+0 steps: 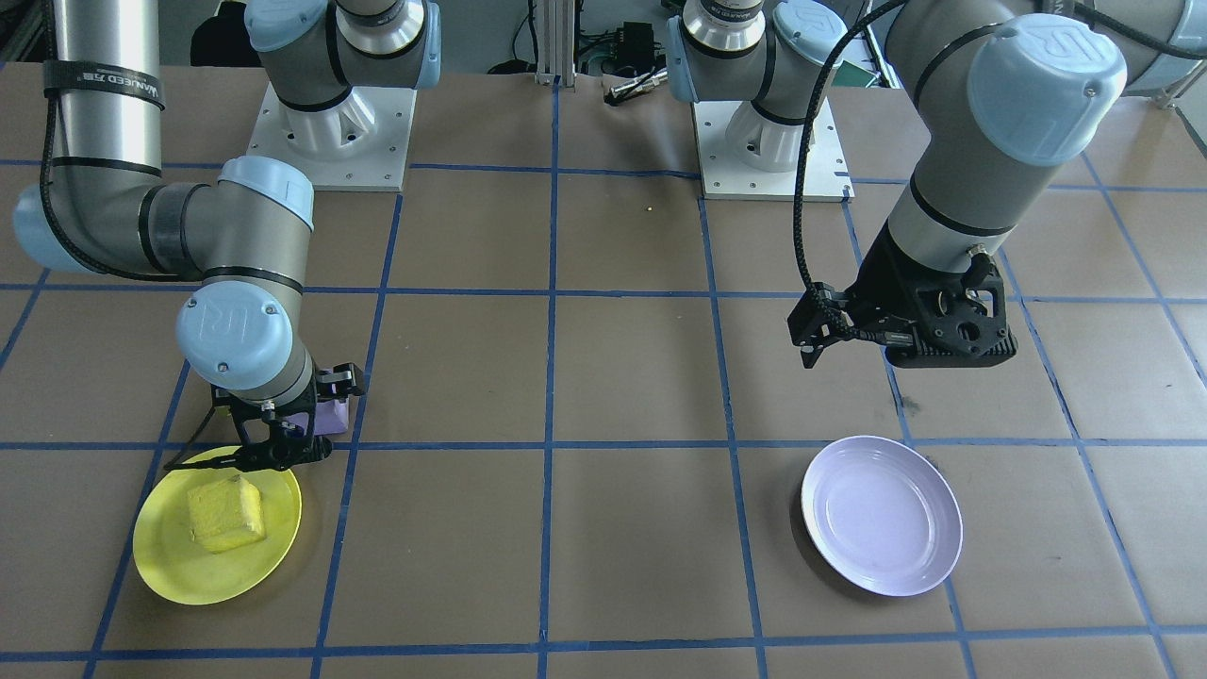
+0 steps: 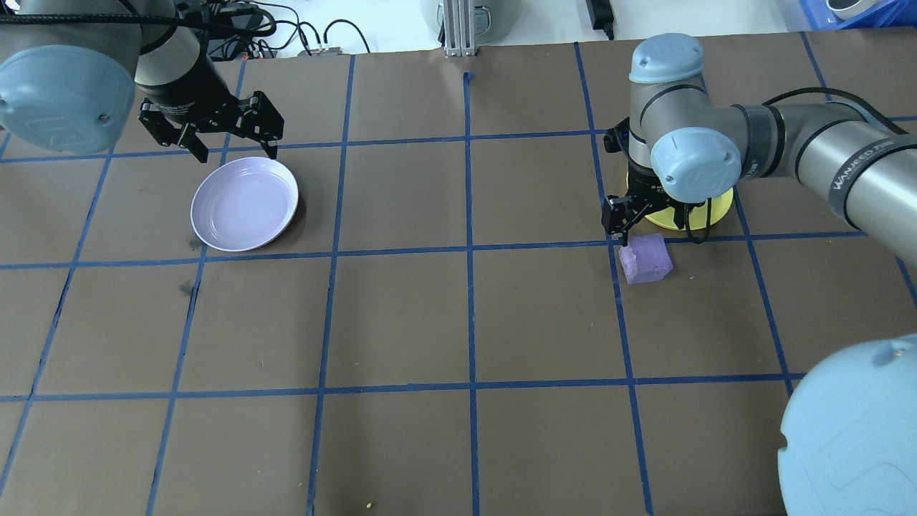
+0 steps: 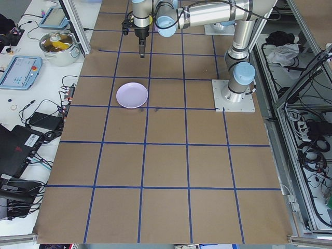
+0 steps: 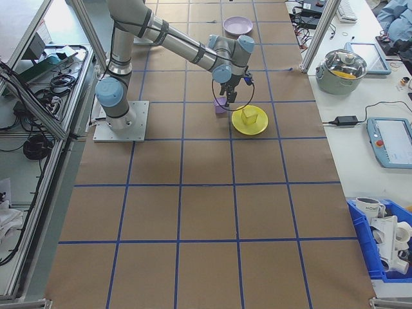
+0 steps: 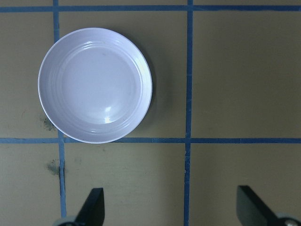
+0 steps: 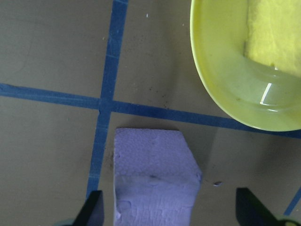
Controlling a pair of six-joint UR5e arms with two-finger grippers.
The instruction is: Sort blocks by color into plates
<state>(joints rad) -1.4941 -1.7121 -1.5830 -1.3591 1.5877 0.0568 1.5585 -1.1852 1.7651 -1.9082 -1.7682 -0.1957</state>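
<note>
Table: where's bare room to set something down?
The middle squares between the lavender plate and the purple block are bare, and the whole near row. Crowded spot: yellow plate, yellow block, right gripper.

Evenly and brightly lit from above. Soft, short shadows beside the lavender plate [image 1: 882, 515] and yellow plate [image 1: 217, 538]. Small glare spots on both plate floors. Wrist views sharp; side views slightly wide-angled, bowed at edges.
</note>
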